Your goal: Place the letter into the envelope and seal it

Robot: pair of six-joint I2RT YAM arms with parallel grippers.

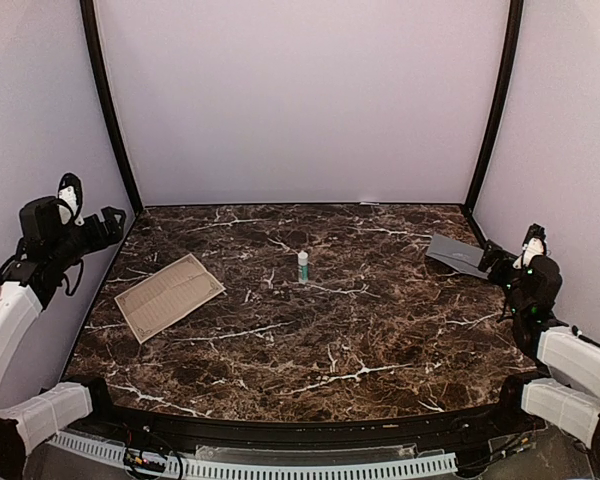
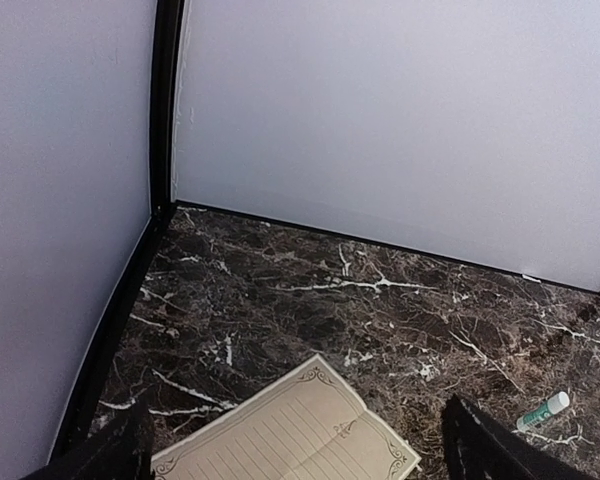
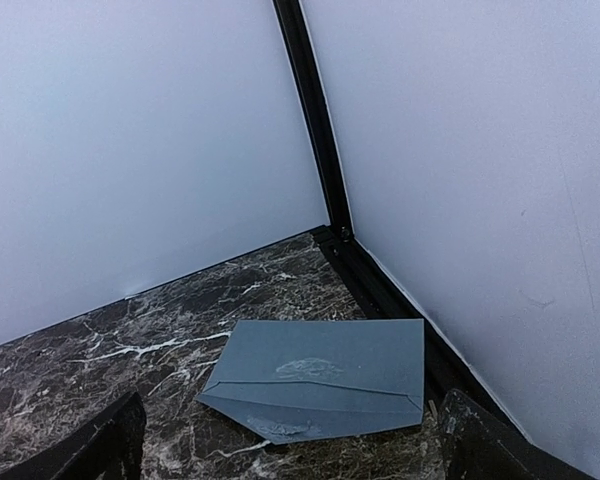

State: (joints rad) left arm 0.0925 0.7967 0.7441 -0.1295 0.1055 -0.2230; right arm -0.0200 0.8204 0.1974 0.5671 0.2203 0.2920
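The letter, a cream-tan sheet with a printed border and ruled lines, lies flat on the left of the marble table. It also shows in the left wrist view. The slate-grey envelope lies flat at the far right near the wall, its pointed flap open toward my right gripper; it also shows in the right wrist view. My left gripper is raised by the left wall, open and empty. My right gripper is open and empty just short of the envelope.
A small white and green glue stick stands upright in the middle of the table, also seen toward the right in the left wrist view. White walls with black corner posts enclose the table on three sides.
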